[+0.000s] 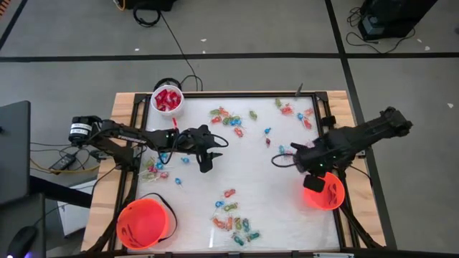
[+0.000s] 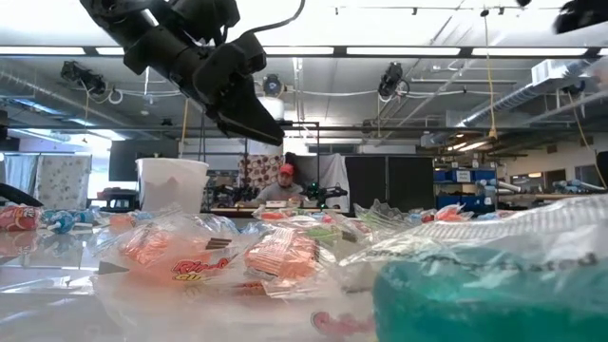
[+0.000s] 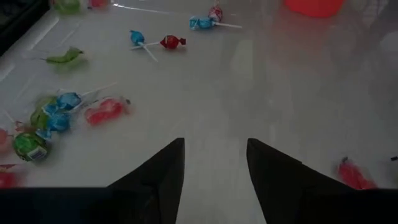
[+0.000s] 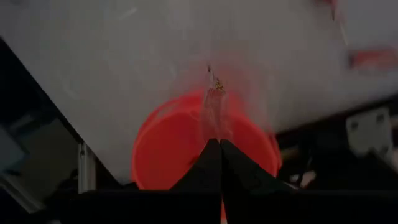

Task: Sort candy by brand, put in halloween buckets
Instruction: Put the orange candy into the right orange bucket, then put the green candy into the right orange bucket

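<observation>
While the right gripper [image 4: 217,144] hangs over the orange bucket [image 1: 324,192] at the desk's [image 1: 272,193] right edge, its fingers are pinched shut on a clear-wrapped candy [image 4: 214,112]. Mid-desk, the left gripper [image 1: 206,159] hovers with fingers [image 3: 163,171] parted and empty. Loose candy [image 1: 233,222] lies scattered around, a second orange bucket [image 1: 145,222] and a white bucket [image 1: 168,99] sitting apart.

Left end effector [image 1: 206,162] at centre-left, fingers apart, empty, pointing toward 3 o'clock. Right end effector [image 1: 313,180] at 4 o'clock, fingers pinched together.
</observation>
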